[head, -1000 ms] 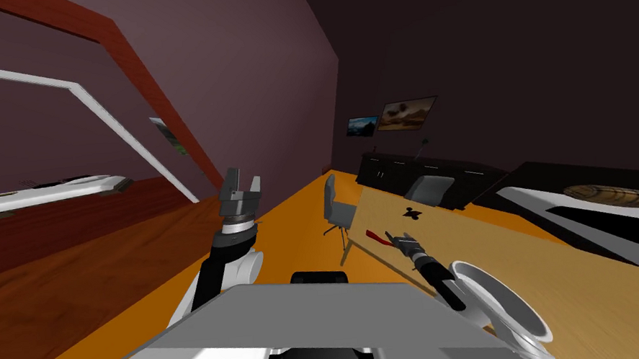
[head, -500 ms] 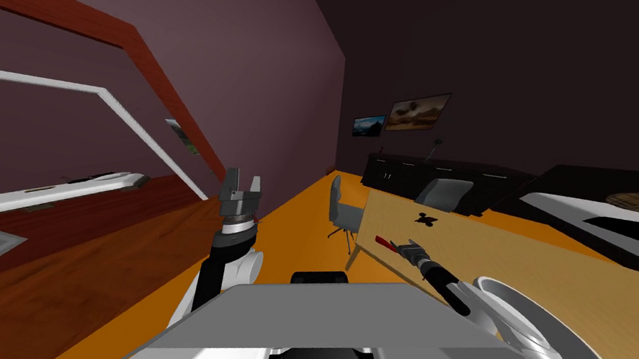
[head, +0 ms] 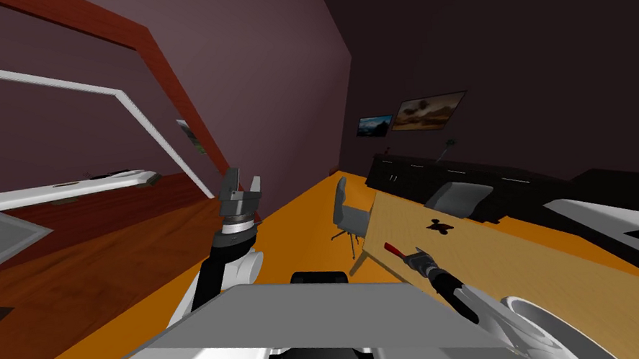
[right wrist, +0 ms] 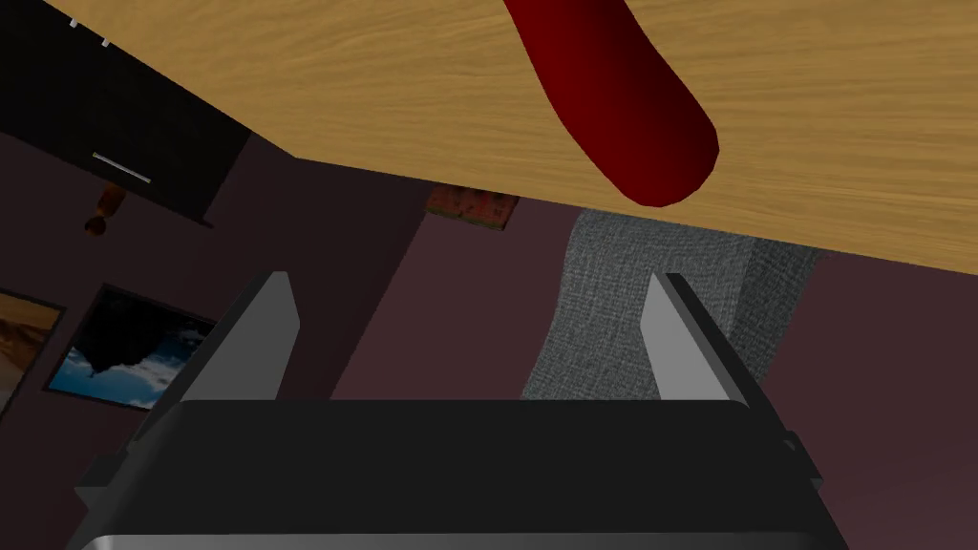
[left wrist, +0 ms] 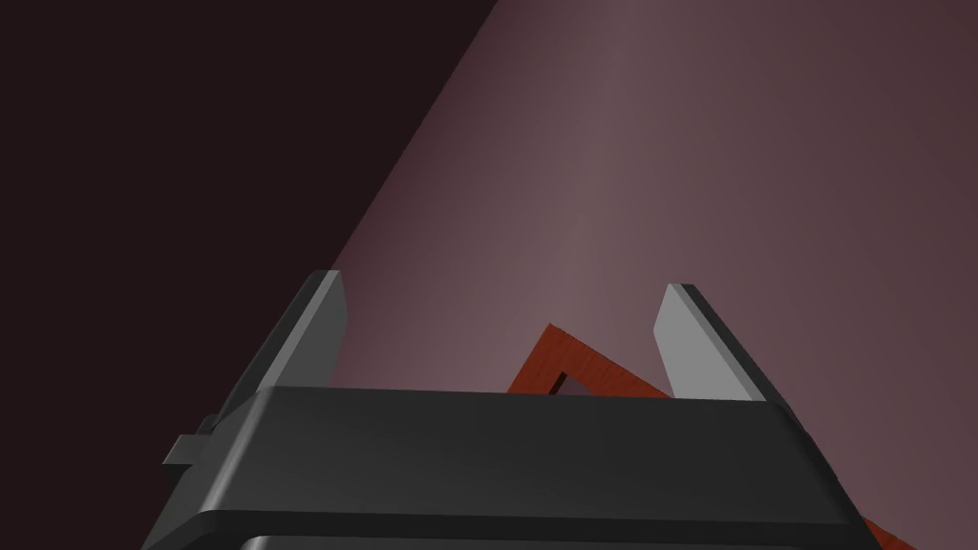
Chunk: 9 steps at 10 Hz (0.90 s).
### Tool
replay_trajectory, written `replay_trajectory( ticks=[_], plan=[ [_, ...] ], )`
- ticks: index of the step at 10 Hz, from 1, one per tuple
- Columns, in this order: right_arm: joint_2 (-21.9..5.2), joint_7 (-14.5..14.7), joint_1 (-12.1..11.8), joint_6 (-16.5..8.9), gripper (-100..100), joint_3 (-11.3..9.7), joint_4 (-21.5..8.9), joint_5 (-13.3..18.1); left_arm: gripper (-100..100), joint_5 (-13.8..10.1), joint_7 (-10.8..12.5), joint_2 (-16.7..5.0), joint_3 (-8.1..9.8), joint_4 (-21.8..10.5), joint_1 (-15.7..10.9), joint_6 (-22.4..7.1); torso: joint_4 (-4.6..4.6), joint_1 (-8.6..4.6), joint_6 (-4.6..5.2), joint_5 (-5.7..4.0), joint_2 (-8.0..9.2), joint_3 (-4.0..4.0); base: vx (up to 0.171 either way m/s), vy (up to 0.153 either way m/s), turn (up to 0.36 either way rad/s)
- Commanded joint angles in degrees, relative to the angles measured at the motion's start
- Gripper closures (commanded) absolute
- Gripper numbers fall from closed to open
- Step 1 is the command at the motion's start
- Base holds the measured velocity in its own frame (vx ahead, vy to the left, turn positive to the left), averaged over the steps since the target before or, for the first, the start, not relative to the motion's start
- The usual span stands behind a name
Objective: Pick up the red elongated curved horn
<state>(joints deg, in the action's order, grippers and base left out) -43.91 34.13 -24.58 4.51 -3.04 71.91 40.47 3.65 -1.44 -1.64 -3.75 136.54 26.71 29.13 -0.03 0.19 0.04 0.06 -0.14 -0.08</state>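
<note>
Hovering with the right gripper [right wrist: 468, 286], fingers [right wrist: 258, 334] wide apart and empty, just short of the red horn [right wrist: 621, 105] near the worktop [head: 536, 270] corner. Could knock it off the edge, or close too soon on air.

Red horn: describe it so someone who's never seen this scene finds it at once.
Start at the long light wooden table on the robot's right and go to its corner by the grey chair. The red horn lies there, just ahead of the open right gripper. It is slim, round-tipped and the table's only red thing, unlike the small dark shape farther along.
</note>
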Motion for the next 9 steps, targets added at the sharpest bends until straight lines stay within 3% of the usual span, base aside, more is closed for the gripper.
replay_trajectory(
  ticks=[1,2,3,5,6,9],
  plan=[
    [-0.45,0.97,0.24,-0.24,-100,-0.79,-1.83,0.65,0,0.0,0.0,0.0,0.0,0.0,0.0,0.0,0.0,0.0,0.0,0.0,0.0,0.0,0.065,0.053,0.031],
    [-1.63,1.93,0.67,-0.78,-100,-2.38,-3.98,1.44,0,0.0,0.0,0.0,0.0,0.0,0.0,0.0,0.0,0.01,0.03,0.0,0.03,0.01,0.058,0.057,0.039],
    [-1.63,1.93,0.67,-0.78,-100,-2.38,-3.98,1.44,0,0.0,0.0,0.0,0.0,0.0,0.0,0.0,0.01,0.02,0.02,0.01,0.06,0.03,0.039,0.038,0.022],
    [-3.63,3.71,1.42,-1.76,-100,-5.41,-7.95,2.88,0,0.0,0.0,0.0,0.0,0.0,0.0,0.0,0.02,-0.04,0.01,0.0,0.12,0.07,0.059,0.049,0.059],
    [-3.63,3.71,1.42,-1.76,-100,-5.41,-7.97,2.88,0,0.0,0.0,0.0,0.0,0.0,0.0,0.0,0.01,0.02,0.03,0.01,0.04,0.02,0.058,0.032,0.021],
    [-5.15,5.25,1.99,-2.57,-100,-8.11,-11.44,4.13,0,0.0,0.0,0.0,0.0,0.0,0.0,0.0,0.02,-0.11,0.03,-0.02,0.11,0.06,0.051,0.018,0.037]
  ],
)
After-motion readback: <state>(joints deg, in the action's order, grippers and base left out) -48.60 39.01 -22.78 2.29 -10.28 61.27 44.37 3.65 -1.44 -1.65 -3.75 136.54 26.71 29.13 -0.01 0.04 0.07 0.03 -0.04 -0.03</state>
